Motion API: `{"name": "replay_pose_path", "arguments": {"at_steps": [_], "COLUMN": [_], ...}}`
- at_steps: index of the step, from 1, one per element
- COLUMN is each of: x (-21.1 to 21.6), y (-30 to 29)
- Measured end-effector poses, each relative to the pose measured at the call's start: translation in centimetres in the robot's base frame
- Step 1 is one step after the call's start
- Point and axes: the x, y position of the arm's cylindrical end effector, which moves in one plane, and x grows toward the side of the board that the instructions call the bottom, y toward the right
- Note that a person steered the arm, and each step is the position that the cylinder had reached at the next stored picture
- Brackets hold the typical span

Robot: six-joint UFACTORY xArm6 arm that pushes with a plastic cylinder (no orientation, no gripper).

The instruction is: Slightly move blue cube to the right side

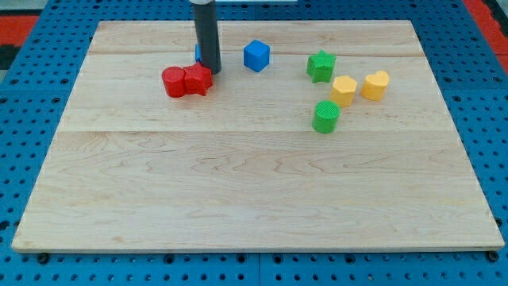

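The blue cube [256, 56] sits near the view's top, a little left of centre, on the wooden board [254, 191]. My rod comes down from the top edge and my tip [211, 71] rests to the left of the blue cube, about a cube's width away and not touching it. A second blue block [198, 53] is mostly hidden behind the rod, only a sliver showing at its left side. My tip touches or nearly touches the upper right of a red block [198, 79].
A red cylinder [174, 82] lies against the left of the red block. At the view's right are a green star [321, 66], a yellow hexagonal block [344, 90], a yellow block [375, 84] and a green cylinder [325, 116].
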Motion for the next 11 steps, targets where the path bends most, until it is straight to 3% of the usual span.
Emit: {"name": "replay_pose_path", "arguments": {"at_steps": [5,11], "x": [0.9,-0.3], "y": [0.5,11.1]}}
